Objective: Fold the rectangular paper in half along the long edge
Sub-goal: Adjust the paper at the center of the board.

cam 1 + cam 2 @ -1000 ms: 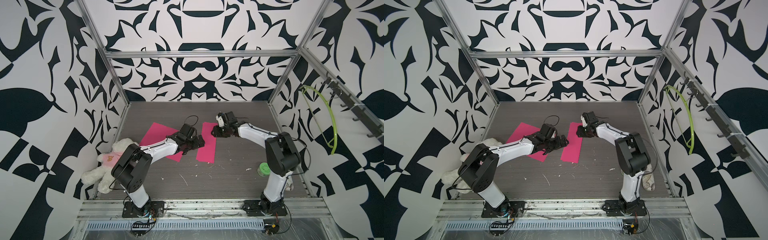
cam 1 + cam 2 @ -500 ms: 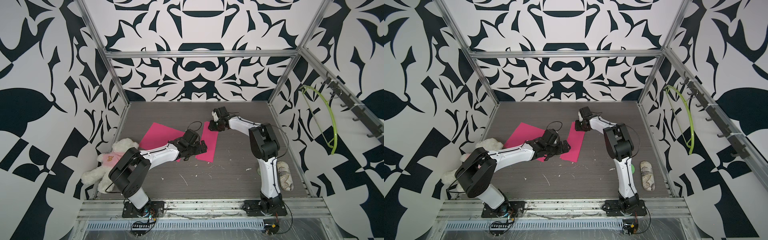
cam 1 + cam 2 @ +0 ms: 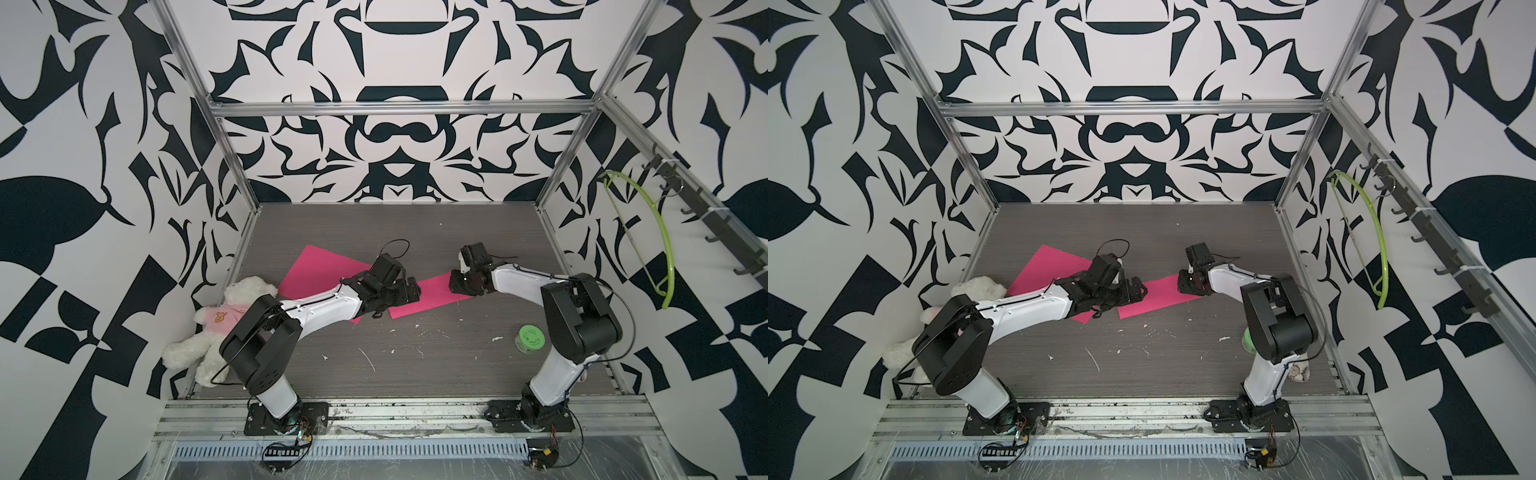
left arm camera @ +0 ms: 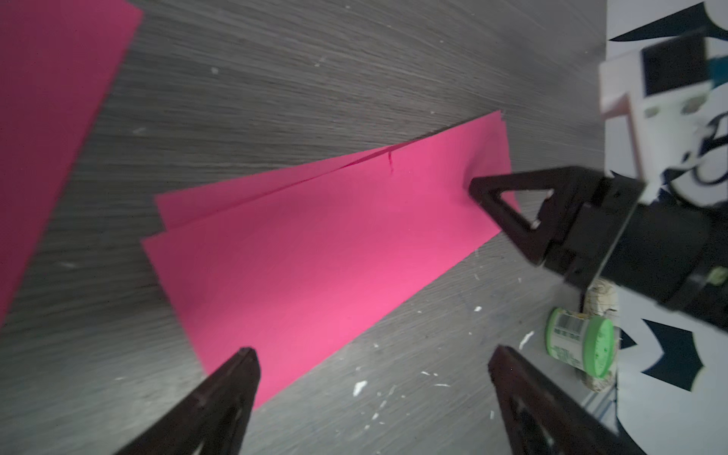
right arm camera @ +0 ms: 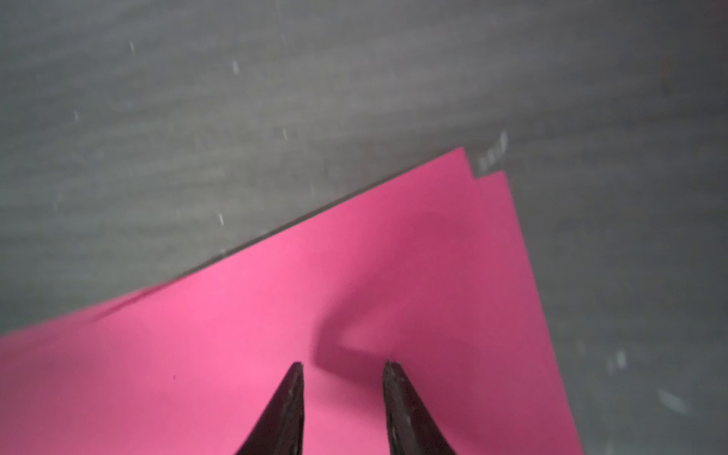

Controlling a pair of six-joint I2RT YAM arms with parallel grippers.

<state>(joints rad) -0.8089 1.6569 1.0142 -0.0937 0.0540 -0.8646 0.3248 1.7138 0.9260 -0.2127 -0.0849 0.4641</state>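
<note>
- Grey counter [image 3: 415, 365] is flecked white.
- Folded paper [image 4: 315, 244] is pressed by the half-open right hand [image 5: 344, 363].
- Left hand [image 4: 374, 350] is spread wide, empty.
- Jar [image 4: 579, 338] label's print is unreadable.

Enclosure walls [image 3: 399, 62]: bold black-and-white abstract print on all sides. Aluminium extrusion frame [image 3: 403, 109] at corners and across the back. Grey wood-grain floor [image 3: 436, 353], littered with white flecks [image 3: 368, 359]. Dark hook rail [image 3: 715, 210] on the right-hand wall, lime-green hanger [image 3: 666, 245] hung from it. Lighting even, soft shadows.
</note>
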